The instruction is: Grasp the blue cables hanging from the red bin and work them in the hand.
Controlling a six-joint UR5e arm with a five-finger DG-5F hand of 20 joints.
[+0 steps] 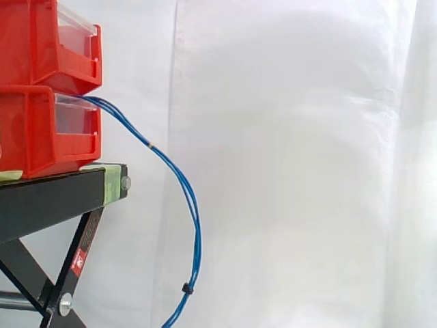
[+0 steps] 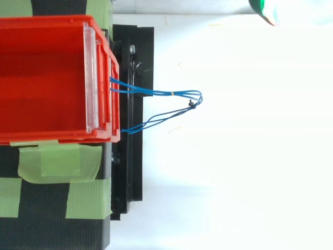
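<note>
Several thin blue cables [image 1: 194,219] come out of the front of the lower red bin [image 1: 31,133], arch out to the right and hang down past the stand. A small black tie [image 1: 186,290] binds them near the bottom, and a yellow mark [image 1: 151,145] sits higher up. From above, the cables [image 2: 171,94] loop out to the right of the red bin [image 2: 47,78] and curve back under it. A green-glowing part of my hand [image 2: 266,10] shows at the top right edge of the top view, far from the cables.
A second red bin [image 1: 41,41] is stacked on the lower one. Both stand on a black stand [image 1: 54,195] with green tape [image 2: 57,164] on its top. A white curtain [image 1: 293,164] hangs behind, with open room to the right of the cables.
</note>
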